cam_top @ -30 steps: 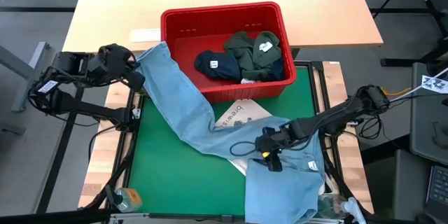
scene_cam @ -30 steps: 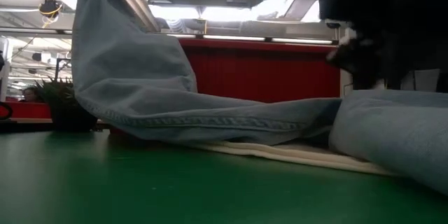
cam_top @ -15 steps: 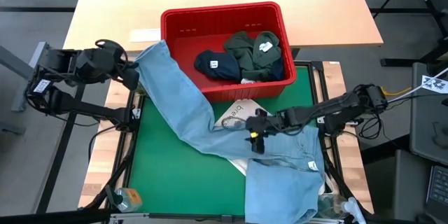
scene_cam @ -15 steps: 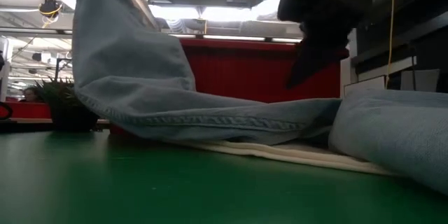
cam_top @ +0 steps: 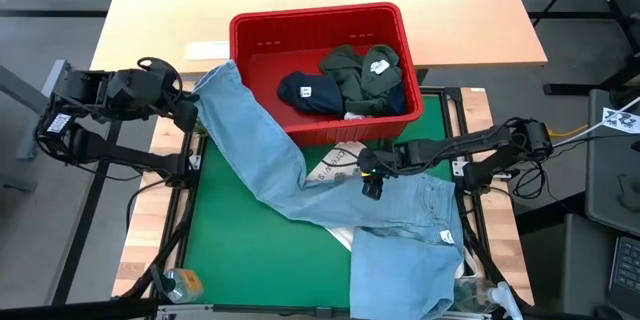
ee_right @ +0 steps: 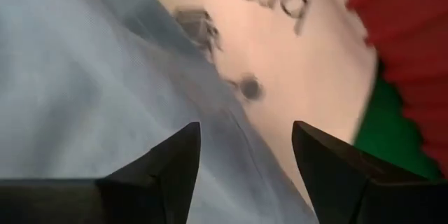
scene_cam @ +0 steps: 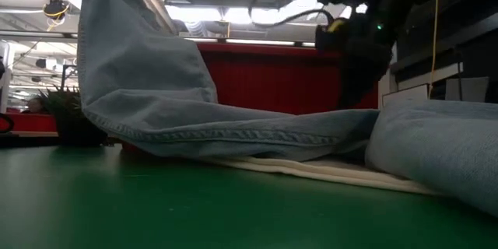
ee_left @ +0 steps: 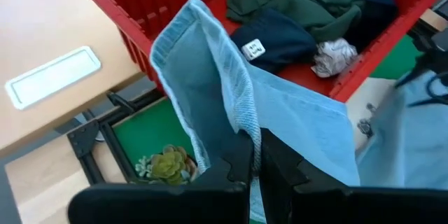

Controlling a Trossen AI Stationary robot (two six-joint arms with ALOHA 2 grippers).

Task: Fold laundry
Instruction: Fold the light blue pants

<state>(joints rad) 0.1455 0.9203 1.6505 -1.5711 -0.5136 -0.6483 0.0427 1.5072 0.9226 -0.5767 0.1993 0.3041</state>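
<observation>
seen from straight above, a green mat (cam_top: 240, 240) covers the table, with a red slotted plastic basket (cam_top: 262, 45) at its twelve o'clock edge. a pair of light blue denim jeans (cam_top: 265, 155) sprawls across the mat: one leg runs from the mat's centre up toward ten o'clock, and the waist and other leg lie folded toward five o'clock, reaching the mat's near edge.

the left gripper (cam_top: 190, 110) sits at ten o'clock, just off the basket's corner, its fingers clamped tight on the hem of the raised jeans leg. in the left wrist view the two dark fingers (ee_left: 241, 157) pinch the denim hem (ee_left: 203, 63), which stands up as a folded ridge above them. at table height, that leg hangs down from above and drapes onto the mat.

the right gripper (cam_top: 372, 172) hovers near the mat's centre, toward three o'clock, just below the basket's front wall. its claw is spread wide and holds nothing. in the right wrist view its two fingertips (ee_right: 171, 161) stand apart over the denim and over a cream cloth tote bag (ee_right: 294, 49) with dark printed lettering, which lies partly under the jeans.

inside the basket, toward its four o'clock side, lie a navy blue garment (cam_top: 305, 93) and a dark olive green garment (cam_top: 355, 75), bunched together and touching. a small green succulent plant (ee_left: 168, 166) sits by the mat's left edge.
</observation>
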